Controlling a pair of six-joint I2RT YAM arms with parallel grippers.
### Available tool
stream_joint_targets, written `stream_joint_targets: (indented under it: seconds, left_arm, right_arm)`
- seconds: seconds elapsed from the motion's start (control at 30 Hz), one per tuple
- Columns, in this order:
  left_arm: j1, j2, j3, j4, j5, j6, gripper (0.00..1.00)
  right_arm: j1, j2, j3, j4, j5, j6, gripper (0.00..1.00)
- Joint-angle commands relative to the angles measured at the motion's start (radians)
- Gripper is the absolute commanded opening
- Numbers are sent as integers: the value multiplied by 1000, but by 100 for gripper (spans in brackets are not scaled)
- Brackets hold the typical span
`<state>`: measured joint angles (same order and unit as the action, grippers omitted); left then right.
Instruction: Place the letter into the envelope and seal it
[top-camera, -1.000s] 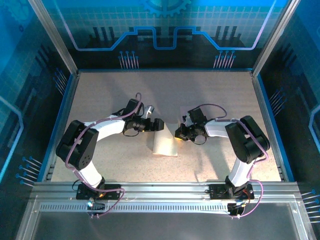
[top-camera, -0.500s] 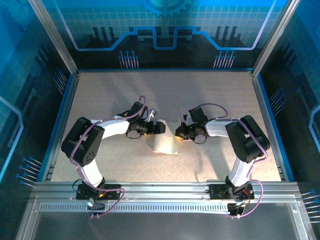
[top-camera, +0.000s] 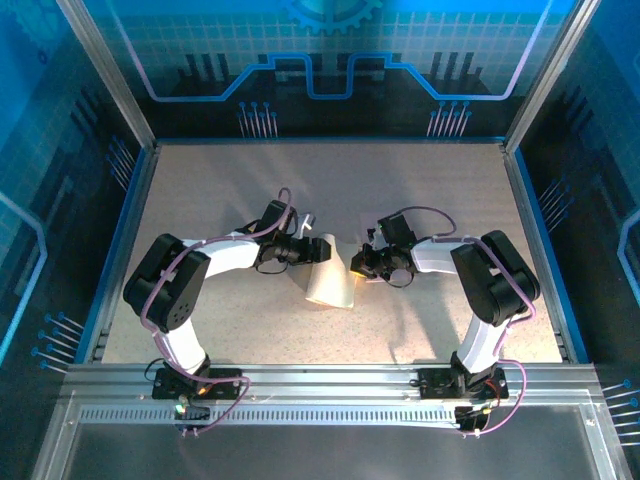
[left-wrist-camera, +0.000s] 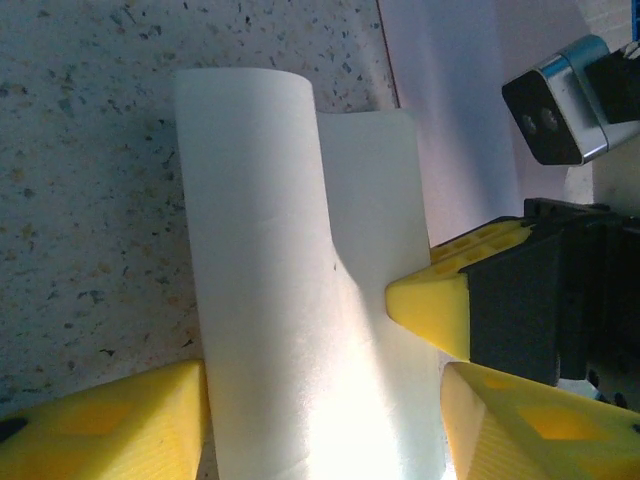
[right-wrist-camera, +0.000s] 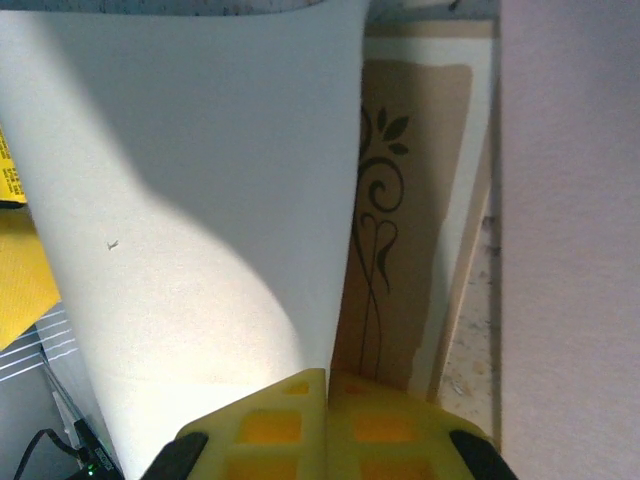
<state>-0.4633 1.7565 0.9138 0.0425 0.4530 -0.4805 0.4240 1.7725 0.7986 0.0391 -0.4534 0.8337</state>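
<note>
Curled letter (top-camera: 330, 283) between my two arms, just beside the envelope (left-wrist-camera: 455, 110)
On the left, my left gripper (top-camera: 320, 248) has its yellow fingers apart, one on each side of the letter, which is rolled up like a tube on the table (top-camera: 220, 190); I cannot tell if they squeeze it. My right gripper (top-camera: 357, 266) has its fingers pressed together, pressing down on the letter's flat part. The pink envelope lies flat by them, and the letter is outside it
</note>
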Motion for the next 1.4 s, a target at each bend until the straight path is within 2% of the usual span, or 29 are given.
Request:
stream_joint_targets:
  seconds: [0.0, 0.17, 0.23, 0.33, 0.43, 0.57, 0.67, 0.9, 1.23, 1.37]
  left_arm:
    - [-12, 13, -4, 19, 34, -2, 55]
    - [-12, 6, -3, 18, 31, 6, 55]
    - [-12, 11, 2, 9, 30, 16, 63]
    - [-12, 29, 9, 3, 28, 29, 63]
    - [-12, 52, 19, 6, 38, 37, 56]
    - [-12, 67, 28, 15, 46, 44, 33]
    - [-10, 69, 39, 0, 39, 56, 22]
    - [-6, 40, 54, -37, 23, 82, 11]
    - [3, -7, 65, -61, 37, 94, 0]
    - [9, -46, 67, -60, 45, 84, 0]
  right_arm:
    - [-16, 1, -13, 13, -4, 5, 0]
    - [-14, -5, -22, 12, 1, 1, 0]
    - [-14, -7, -26, 13, 1, 0, 0]
    - [-17, -10, -30, 18, 1, -1, 0]
    - [-19, -15, -35, 18, 1, 0, 0]
    - [-23, -23, -39, 19, 1, -2, 0]
    - [-27, -25, -42, 19, 0, -3, 0]
    - [-30, -33, -47, 19, 1, -4, 0]
    - [-34, -78, -6, -34, 9, -23, 0]
    - [-34, -118, 28, -76, 13, -37, 11]
